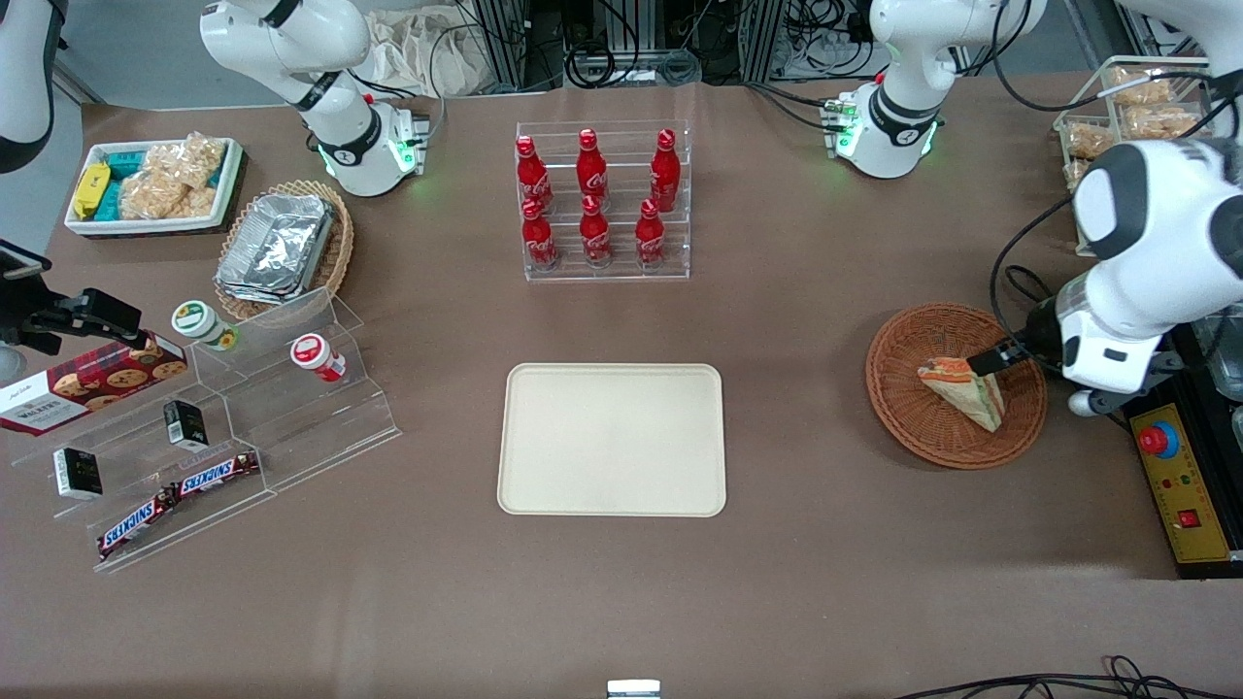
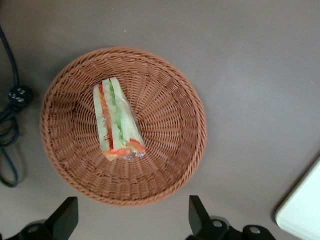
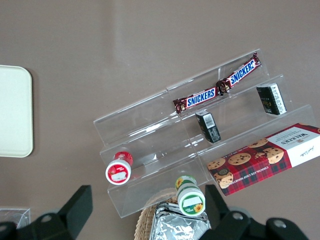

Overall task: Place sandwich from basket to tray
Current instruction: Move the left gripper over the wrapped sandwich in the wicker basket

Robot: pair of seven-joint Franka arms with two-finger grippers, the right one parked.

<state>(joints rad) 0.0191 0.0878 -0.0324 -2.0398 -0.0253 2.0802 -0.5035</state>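
Hovering over the basket (image 2: 122,125), the gripper (image 2: 130,220) has fingers spread wide, lined up to straddle the sandwich (image 2: 117,120); tray (image 1: 612,439) waits.

Robotics lab: aluminium framing (image 1: 505,39), cable bundles (image 1: 621,58), emergency-stop box (image 1: 1180,485).

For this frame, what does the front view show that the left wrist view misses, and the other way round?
Only the front view shows the cola bottle rack, the whole tray and the hand low over the basket. Only the left wrist view shows the hand open, fingertips spread wide, and the sandwich's filling edge-on. Both show the sandwich lying in the basket, ungrasped.
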